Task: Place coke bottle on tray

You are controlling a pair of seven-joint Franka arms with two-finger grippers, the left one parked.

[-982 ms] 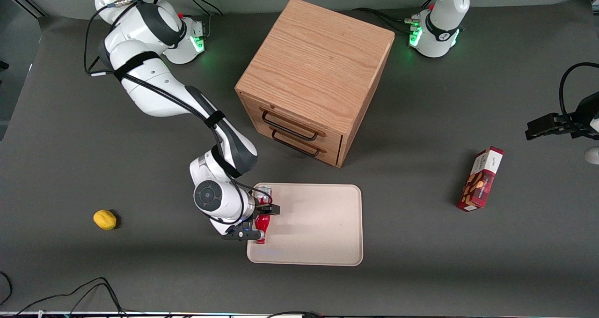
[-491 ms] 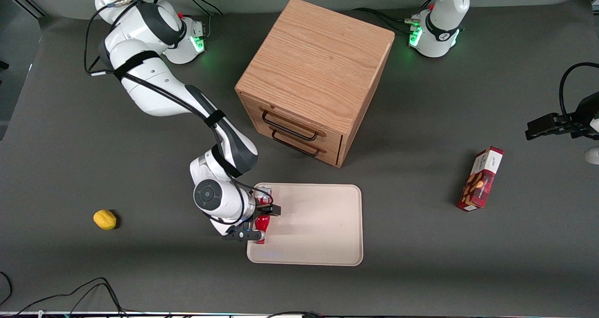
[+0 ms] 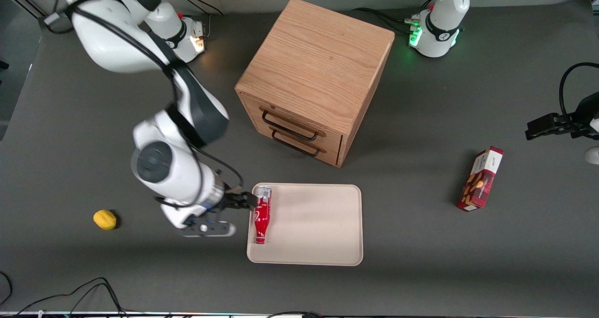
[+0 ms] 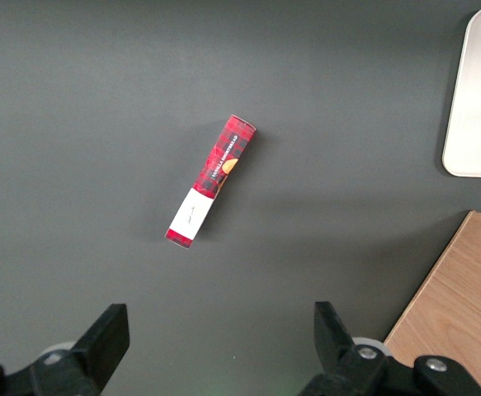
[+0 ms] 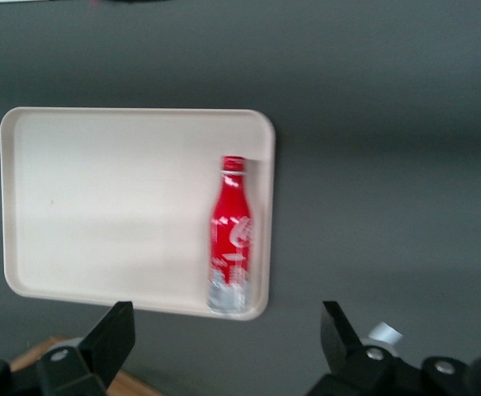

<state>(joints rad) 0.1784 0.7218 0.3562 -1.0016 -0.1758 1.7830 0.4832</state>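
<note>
Tool [image 3: 236, 204] open, raised beside tray [image 3: 323, 243], clear of lying coke bottle [image 3: 262, 217].

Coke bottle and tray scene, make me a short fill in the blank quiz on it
1. The coke bottle lies on its ____ on the tray.
2. The gripper stands ____, off the bottle, above the tray's rim toward the working arm's end.
3. The cabinet shows ____ drawer handles.
4. The yellow fruit rests on the ____.

Missing words: side; open; two; table
</note>
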